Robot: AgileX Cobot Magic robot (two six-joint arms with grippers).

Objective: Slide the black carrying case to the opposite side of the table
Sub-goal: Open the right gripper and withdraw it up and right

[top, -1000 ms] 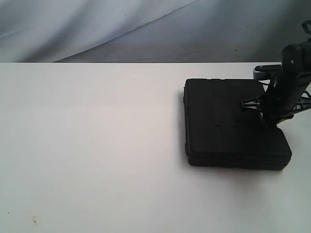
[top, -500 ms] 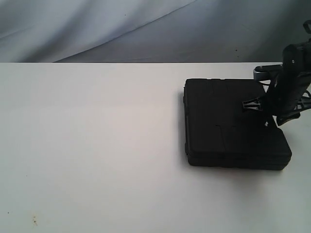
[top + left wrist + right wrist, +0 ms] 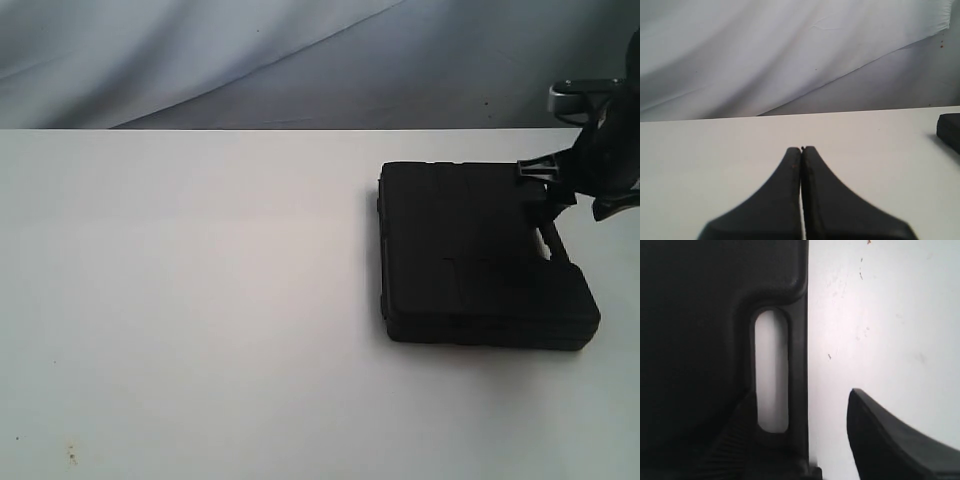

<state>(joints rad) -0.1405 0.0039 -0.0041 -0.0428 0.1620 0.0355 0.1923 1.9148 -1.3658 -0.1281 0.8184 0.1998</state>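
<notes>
Exterior view: the case [image 3: 470,250] is flat, matte black and faintly seamed on its lid. It lies on the white table [image 3: 200,300] toward the far right corner. The right gripper [image 3: 574,188] hangs over the case's right edge, jaws spread wide, gripping nothing.

Left wrist view: the left gripper [image 3: 801,150] has its jaws pressed together above bare tabletop.

Right wrist view: the handle slot [image 3: 771,370] runs along the case's edge — one finger [image 3: 890,440] over the table, the other over the lid.
</notes>
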